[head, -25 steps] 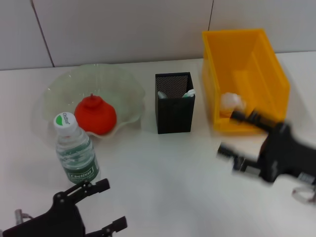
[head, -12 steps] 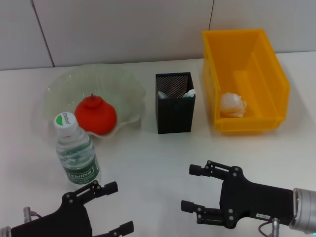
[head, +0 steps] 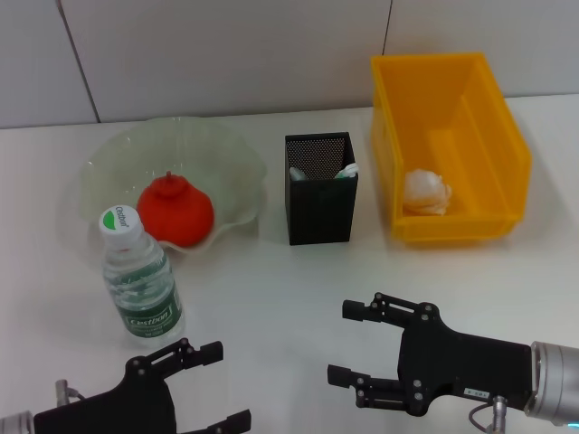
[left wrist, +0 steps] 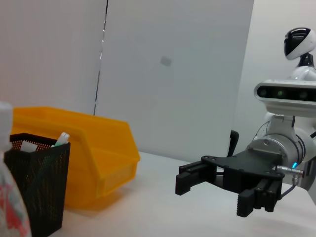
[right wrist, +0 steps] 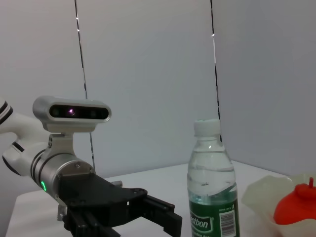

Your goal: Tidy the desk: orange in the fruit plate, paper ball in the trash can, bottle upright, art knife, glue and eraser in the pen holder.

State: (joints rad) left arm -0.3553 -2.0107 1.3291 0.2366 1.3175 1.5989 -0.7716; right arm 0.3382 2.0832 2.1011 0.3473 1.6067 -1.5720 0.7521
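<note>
1. Firstly, the plate [head: 109,167] sits at the left of the head view: pale, translucent and glassy with a wavy scalloped rim. The orange [head: 175,211] lies inside it toward the near edge, a bright, slightly flattened sphere with a small stem nub on top.
2. At centre stands the holder [head: 320,188], a square black mesh cup. Only pale tips of things show above its rim, one white with a green touch; which items they are I cannot tell.
3. At upper right is the bin [head: 448,145], a glossy yellow plastic box with sloped walls and an open top. The paper ball [head: 425,192], white and crumpled, rests on its floor near the front wall.
4. Just below the plate, the bottle [head: 137,276] stands upright on the white table [head: 271,289]: clear ribbed plastic, a white cap with a green-and-white disc, and a green label.
5. At the bottom left edge, the left gripper [head: 210,387] hangs just below the bottle, black fingers spread apart and holding nothing.
6. At lower right, the right gripper [head: 348,344] hovers low over bare table, its blocky black fingers parted wide and empty, a silver wrist cuff behind it.
</note>
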